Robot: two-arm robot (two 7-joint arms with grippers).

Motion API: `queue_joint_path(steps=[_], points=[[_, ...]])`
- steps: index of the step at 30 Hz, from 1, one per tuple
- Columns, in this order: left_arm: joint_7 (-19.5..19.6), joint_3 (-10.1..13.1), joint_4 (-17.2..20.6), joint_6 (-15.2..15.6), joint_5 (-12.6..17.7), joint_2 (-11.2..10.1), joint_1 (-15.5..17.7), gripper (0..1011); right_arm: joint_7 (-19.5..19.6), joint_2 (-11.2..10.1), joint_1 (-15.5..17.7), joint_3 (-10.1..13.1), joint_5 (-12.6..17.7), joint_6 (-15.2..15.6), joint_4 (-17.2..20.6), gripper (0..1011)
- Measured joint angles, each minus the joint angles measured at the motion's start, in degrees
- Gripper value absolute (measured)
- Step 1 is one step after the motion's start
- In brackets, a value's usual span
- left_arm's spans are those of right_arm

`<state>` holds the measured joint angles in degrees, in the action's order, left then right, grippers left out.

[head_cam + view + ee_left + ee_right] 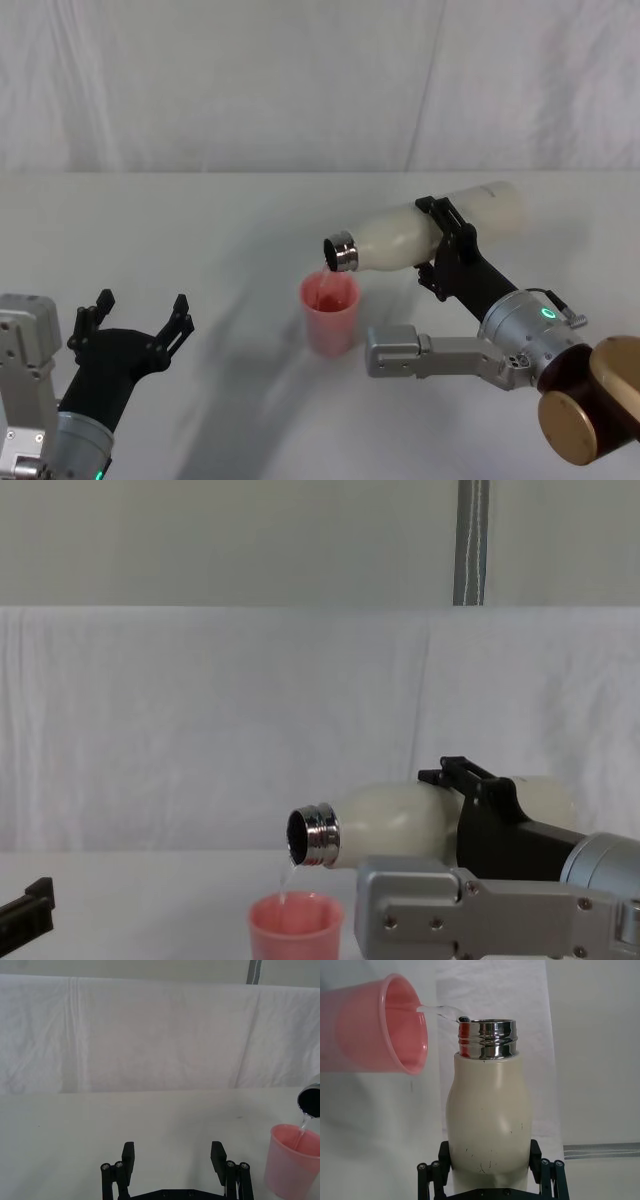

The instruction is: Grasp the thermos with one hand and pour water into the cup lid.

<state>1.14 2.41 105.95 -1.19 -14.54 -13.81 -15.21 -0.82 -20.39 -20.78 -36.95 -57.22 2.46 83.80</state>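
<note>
My right gripper point(443, 243) is shut on the cream-white thermos point(430, 228), holding it tipped almost level above the table. Its silver neck point(341, 252) points left and down over the pink cup lid point(329, 313). A thin stream of water runs from the neck into the cup lid point(295, 928). In the right wrist view the thermos point(489, 1125) sits between the black fingers, with the cup lid point(375, 1030) beside its neck. My left gripper point(138, 322) rests open at the near left of the table, well clear of the cup lid point(293, 1161).
A white cloth hangs as a backdrop behind the table. My right arm's silver link point(430, 355) lies low just right of the cup lid.
</note>
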Motion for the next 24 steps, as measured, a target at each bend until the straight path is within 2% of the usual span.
queue_joint_path(steps=[24], points=[[0.00, 0.00, 0.00, 0.00, 0.00, 0.00, 0.00, 1001, 0.24, -0.40, -0.17, 0.55, -0.29, 0.07, -0.41, 950]])
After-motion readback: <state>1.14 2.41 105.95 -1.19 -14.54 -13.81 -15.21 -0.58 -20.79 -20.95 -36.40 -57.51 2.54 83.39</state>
